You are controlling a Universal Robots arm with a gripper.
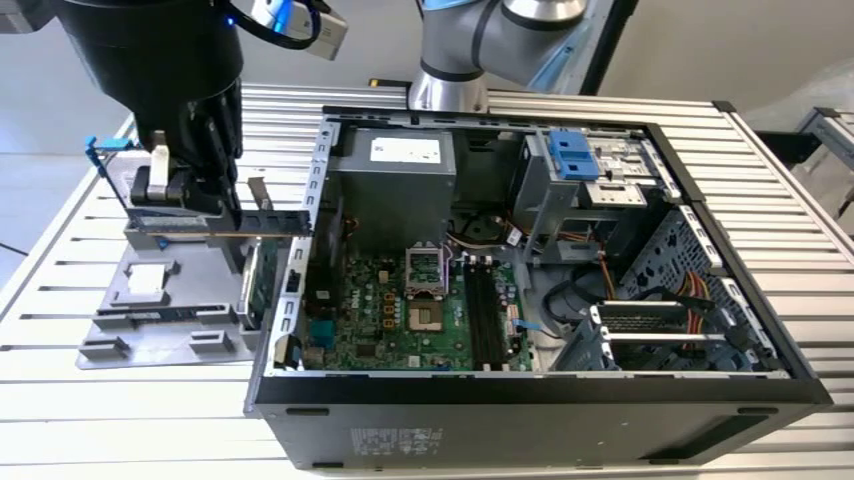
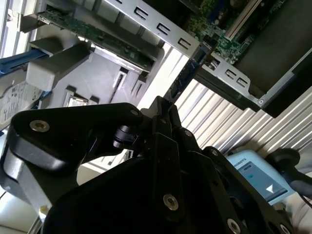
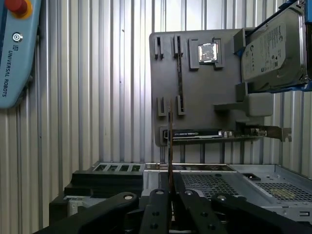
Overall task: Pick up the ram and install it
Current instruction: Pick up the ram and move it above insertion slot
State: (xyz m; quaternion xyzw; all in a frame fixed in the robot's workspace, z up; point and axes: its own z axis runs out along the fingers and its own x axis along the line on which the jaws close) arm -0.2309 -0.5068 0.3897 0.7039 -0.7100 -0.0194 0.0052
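Note:
In the exterior view my gripper (image 1: 200,208) hangs at the left, over the grey parts tray (image 1: 147,335) and just outside the computer case's (image 1: 534,395) left wall. It is shut on the ram (image 1: 256,222), a long narrow stick held level with its gold edge down, one end reaching the case wall. In the first wrist view the ram (image 3: 169,141) shows edge-on, rising from the closed gripper (image 3: 170,189). The second wrist view shows the ram's dark face (image 2: 187,73) running out from the gripper (image 2: 165,105). The dark memory slots (image 1: 483,312) lie on the motherboard inside the open case.
The tray (image 3: 195,87) holds a hard drive (image 3: 273,48), a small square chip (image 3: 207,52) and a green expansion card with a metal bracket (image 3: 219,134). A teach pendant (image 3: 14,48) lies on the slatted table. The arm's base (image 1: 447,85) stands behind the case.

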